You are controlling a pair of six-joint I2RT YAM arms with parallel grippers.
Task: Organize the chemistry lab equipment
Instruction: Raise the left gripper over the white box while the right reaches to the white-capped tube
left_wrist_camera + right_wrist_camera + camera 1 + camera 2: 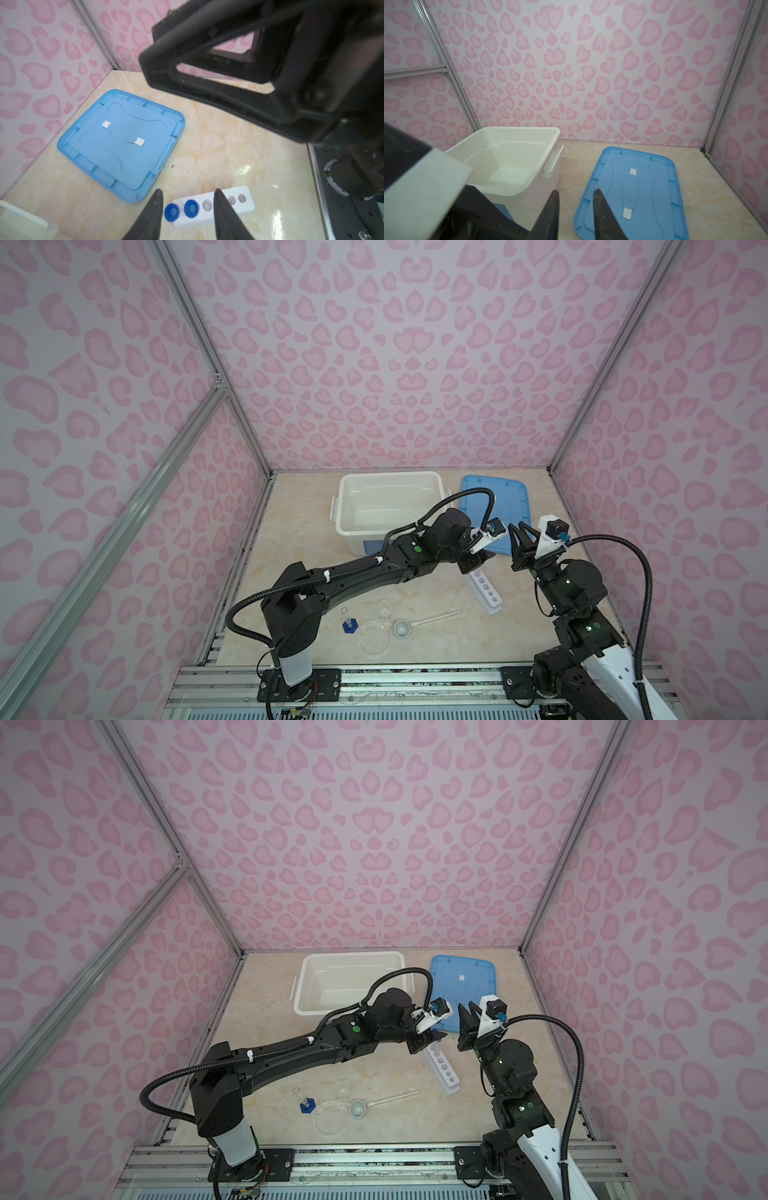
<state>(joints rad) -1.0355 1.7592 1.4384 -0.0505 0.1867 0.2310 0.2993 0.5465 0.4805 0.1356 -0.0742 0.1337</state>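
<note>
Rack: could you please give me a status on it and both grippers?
Left gripper open above rack, empty. Right gripper open, empty. Two blue-capped tubes stand in rack; one tube lies on table. No obstruction seen.

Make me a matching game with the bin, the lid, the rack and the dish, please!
Things:
1. bin
2. lid
3. rack
4. dish

Clues:
a. holds two blue-capped tubes
b. clear and round, beside the cup
c. open, with its cover off
d. blue, lying flat

Pairs: 1-c, 2-d, 3-a, 4-b
</note>
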